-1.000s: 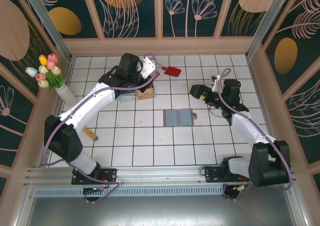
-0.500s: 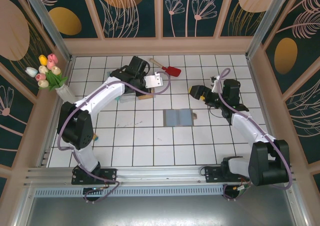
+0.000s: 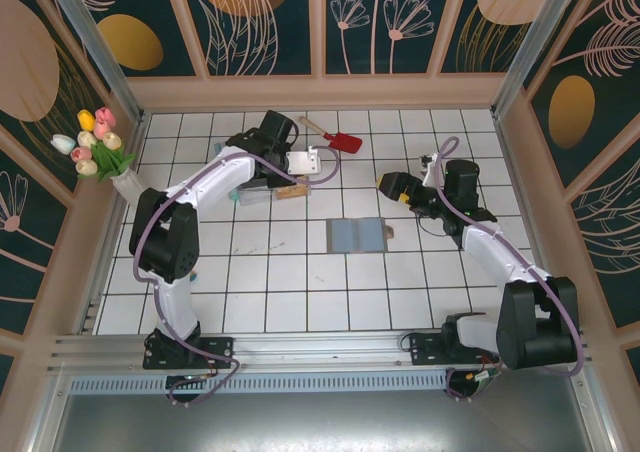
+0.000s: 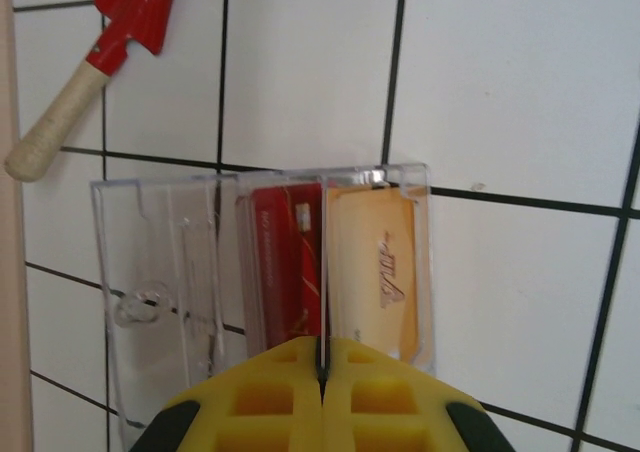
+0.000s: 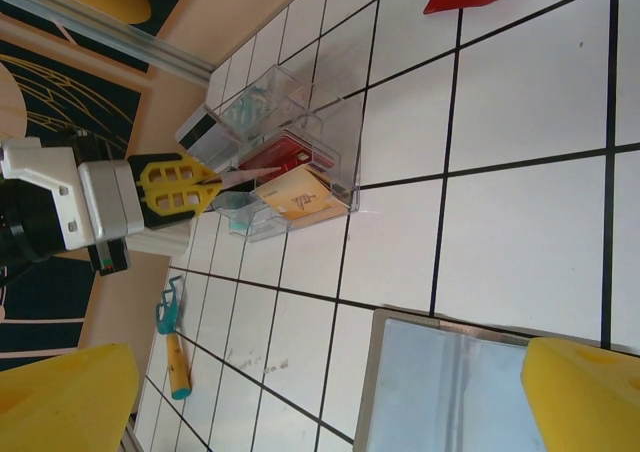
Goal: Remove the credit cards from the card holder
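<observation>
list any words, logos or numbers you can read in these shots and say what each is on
Red plastic card, in the clear plastic divided tray: a line of small white print along its length, too blurred to read.
Orange-yellow plastic card, in the compartment beside it: a brown script mark, too blurred to read.
Grey-blue bifold card holder: no text visible.

White tiled table (image 3: 300, 292). Card holder (image 3: 356, 236): open flat, centre. Clear tray (image 4: 160, 262): left of holder, farther back. Red shovel (image 3: 340, 139): behind holder. Flower vase (image 3: 130, 187): far left. Small rake (image 5: 176, 362): left, nearer.
</observation>
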You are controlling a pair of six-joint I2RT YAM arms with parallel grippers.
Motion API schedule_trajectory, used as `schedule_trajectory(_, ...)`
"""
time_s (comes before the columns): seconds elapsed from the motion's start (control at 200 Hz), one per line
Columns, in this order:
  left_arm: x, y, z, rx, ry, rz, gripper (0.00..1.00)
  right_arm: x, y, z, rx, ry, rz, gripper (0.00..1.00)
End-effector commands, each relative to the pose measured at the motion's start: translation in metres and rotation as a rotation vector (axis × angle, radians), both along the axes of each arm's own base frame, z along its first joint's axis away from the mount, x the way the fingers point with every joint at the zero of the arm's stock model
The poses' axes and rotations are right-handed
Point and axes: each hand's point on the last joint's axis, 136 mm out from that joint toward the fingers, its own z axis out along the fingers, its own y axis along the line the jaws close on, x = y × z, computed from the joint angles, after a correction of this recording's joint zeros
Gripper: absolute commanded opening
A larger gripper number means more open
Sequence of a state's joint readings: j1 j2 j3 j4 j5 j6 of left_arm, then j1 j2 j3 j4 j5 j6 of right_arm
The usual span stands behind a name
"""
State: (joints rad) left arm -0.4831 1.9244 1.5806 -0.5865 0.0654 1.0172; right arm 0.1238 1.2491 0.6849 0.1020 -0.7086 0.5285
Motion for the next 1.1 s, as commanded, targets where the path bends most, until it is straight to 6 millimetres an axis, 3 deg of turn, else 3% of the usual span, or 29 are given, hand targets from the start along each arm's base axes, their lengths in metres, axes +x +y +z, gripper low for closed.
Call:
schedule_trajectory(0.0,0.015,-0.001,0.008,-0.011,-0.045,-0.011,0.00,0.000,0.002,0.020,0.005,-0.064,0.021,0.99)
schedule_trajectory(0.285,0.013,0.002,-0.007,0.005,0.022,-0.030,0.00,-0.001,0.001,0.018,-0.002,-0.062,0.015,0.99)
schedule_trajectory(0.701,0.026,0.007,-0.019,0.015,0.026,-0.012,0.00,0.000,0.002,0.016,0.008,-0.043,0.009,0.99)
schedule_trajectory(1.096,0.022,0.006,-0.030,-0.029,0.094,-0.018,0.02,-0.001,0.006,0.027,0.030,-0.052,0.026,0.99)
